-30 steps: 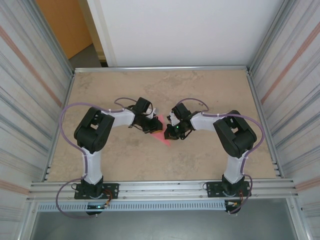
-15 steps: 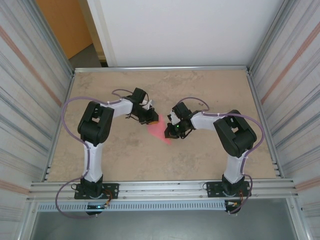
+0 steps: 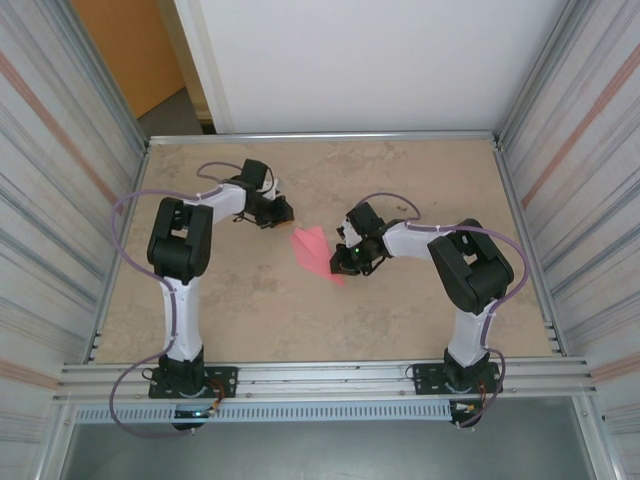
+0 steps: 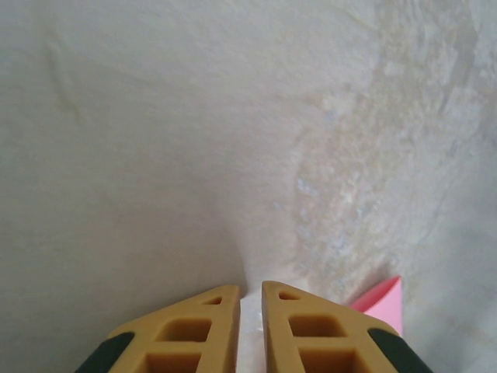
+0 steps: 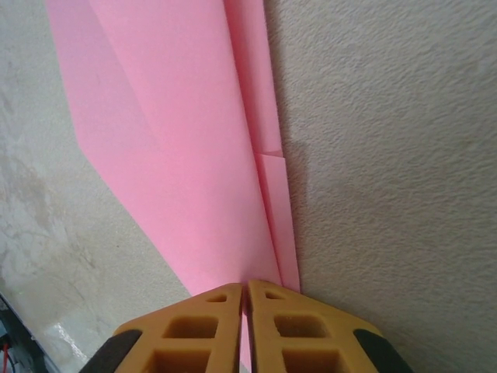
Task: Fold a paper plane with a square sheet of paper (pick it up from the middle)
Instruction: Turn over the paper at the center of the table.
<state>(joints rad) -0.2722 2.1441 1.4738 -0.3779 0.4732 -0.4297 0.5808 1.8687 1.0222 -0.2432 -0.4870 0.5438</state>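
The square sheet of paper lies folded as a slim pink paper plane (image 3: 312, 248) in the middle of the table, its nose toward the front right. My right gripper (image 3: 338, 262) is shut on its near end. In the right wrist view the pink folds (image 5: 186, 155) run away from the gripper (image 5: 247, 286), and paper shows between the pinched jaws. My left gripper (image 3: 283, 212) hovers apart from the plane, to its back left. Its jaws (image 4: 250, 289) stand nearly together with bare table between them, and a pink corner (image 4: 384, 299) shows to the right.
The beige table (image 3: 250, 310) is fenced by corrugated walls at left (image 3: 60, 200) and right (image 3: 590, 200). An aluminium rail (image 3: 320, 378) with both arm bases runs along the near edge. A white panel (image 3: 350, 60) stands behind the back edge.
My left arm has swung away to the back left, off the paper, leaving the plane uncovered. The right gripper has stayed at the plane's near end.
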